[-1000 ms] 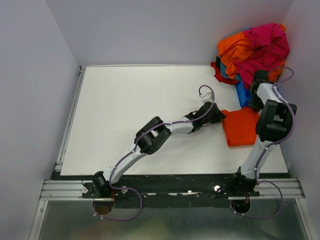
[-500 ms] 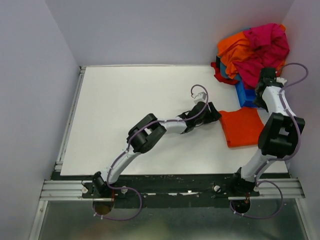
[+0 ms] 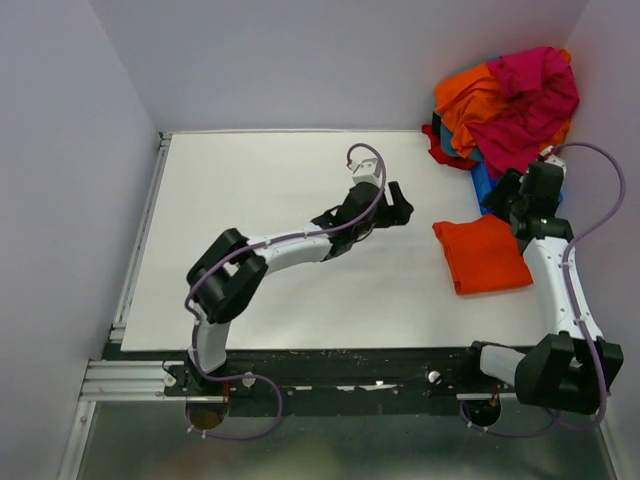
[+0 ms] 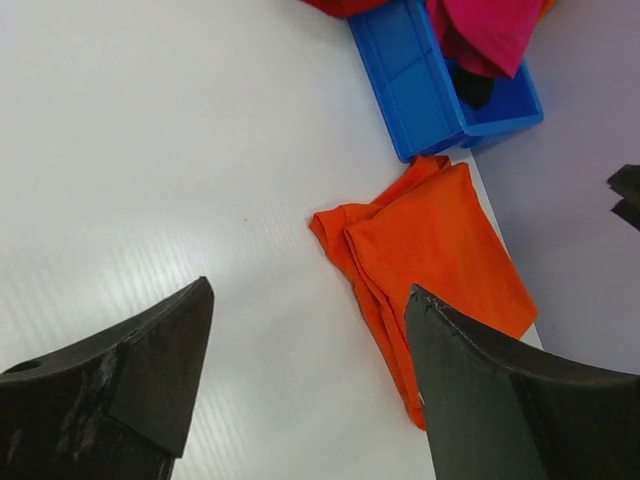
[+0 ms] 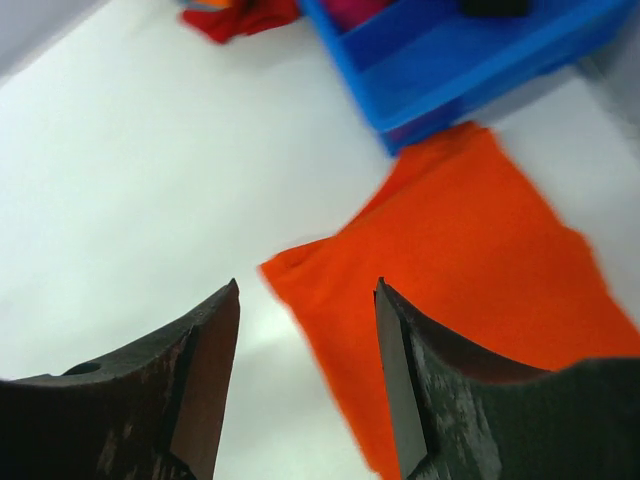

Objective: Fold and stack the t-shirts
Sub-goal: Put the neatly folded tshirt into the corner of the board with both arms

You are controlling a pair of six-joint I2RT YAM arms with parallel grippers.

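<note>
A folded orange t-shirt (image 3: 485,253) lies flat on the right side of the white table (image 3: 260,200), with nothing holding it. It also shows in the left wrist view (image 4: 430,240) and the right wrist view (image 5: 470,260). A heap of unfolded t-shirts (image 3: 510,100), pink, orange and red, fills the back right corner. My left gripper (image 3: 395,205) (image 4: 308,288) hangs open and empty over bare table, left of the folded shirt. Above the shirt's far edge, my right gripper (image 3: 517,200) (image 5: 307,284) is open too, nothing between its fingers.
A blue bin (image 3: 488,187) (image 4: 430,90) (image 5: 470,60) stands just behind the folded shirt, partly under the heap. A red garment (image 5: 240,18) spills onto the table beside it. Grey walls close in the table at the back and on both sides.
Both grippers opened and drew away from the folded orange shirt. The left arm swung back and to the left; the right arm lifted and stretched out along the right edge.
</note>
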